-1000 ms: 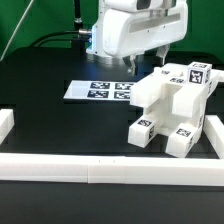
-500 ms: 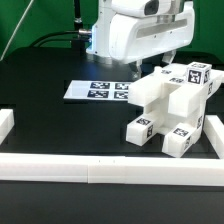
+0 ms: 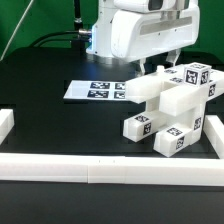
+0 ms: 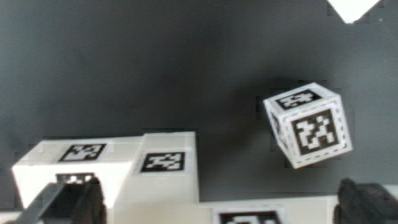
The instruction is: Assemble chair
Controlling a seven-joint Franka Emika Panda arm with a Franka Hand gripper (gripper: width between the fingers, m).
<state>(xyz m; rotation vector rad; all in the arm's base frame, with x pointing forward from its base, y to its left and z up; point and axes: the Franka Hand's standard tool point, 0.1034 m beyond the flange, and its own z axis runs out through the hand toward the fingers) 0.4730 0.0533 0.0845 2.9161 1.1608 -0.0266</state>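
The chair (image 3: 170,108), a blocky white assembly with black-and-white tags, stands on the black table at the exterior view's right. It leans, with its seat corner pointing to the exterior view's left. My gripper (image 3: 164,67) hangs over its edge, jaws spread wide. In the wrist view the gripper (image 4: 217,205) is open. One finger (image 4: 71,203) overlaps the chair's white tagged top (image 4: 125,160). The other finger stands over dark table. A tagged chair leg (image 4: 308,123) shows beyond them. I cannot tell whether either finger touches the chair.
The marker board (image 3: 98,90) lies flat behind and to the exterior view's left of the chair. White border bars run along the front (image 3: 110,168), the exterior view's left (image 3: 6,125) and the exterior view's right (image 3: 213,128), close to the chair.
The chair has turned and shifted toward the exterior view's left, and its seat corner now reaches near the marker board. The arm has moved slightly toward the exterior view's right.
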